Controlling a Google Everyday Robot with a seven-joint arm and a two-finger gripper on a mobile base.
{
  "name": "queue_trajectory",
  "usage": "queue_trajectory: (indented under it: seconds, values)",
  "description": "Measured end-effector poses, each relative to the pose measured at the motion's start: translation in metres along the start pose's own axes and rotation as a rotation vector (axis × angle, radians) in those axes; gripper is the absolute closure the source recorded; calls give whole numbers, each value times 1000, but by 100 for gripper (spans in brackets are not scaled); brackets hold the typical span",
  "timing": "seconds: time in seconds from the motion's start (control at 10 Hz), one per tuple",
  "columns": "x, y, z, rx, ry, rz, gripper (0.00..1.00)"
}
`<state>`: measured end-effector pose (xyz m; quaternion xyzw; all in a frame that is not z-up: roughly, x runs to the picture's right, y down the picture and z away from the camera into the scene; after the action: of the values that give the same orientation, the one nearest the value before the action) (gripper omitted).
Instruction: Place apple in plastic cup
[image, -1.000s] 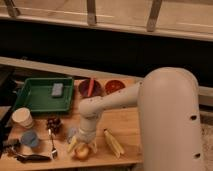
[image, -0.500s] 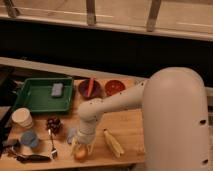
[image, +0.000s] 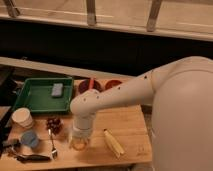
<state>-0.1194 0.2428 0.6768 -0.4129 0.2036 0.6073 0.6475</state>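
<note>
The apple (image: 78, 146) is held in the gripper, lifted off the table near its front edge, while the plastic cup (image: 29, 139) stands apart, leftward in view, past the grapes (image: 52, 124).

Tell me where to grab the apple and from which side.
Keep gripping the apple across its round middle, from above: it is lifted off the table, with a fork and a banana either side, and the gripper already holds it.
</note>
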Motion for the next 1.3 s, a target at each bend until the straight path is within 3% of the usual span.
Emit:
queue_trajectory:
  seconds: [0.2, 0.8, 1.0, 1.3]
  values:
    - [-10, 26, -35, -23, -65, -26, 100]
    - [-10, 28, -35, -22, -63, -33, 100]
    - [-16, 30, -40, -29, -89, -51, 100]
    - [-42, 70, -50, -43, -136, -134, 100]
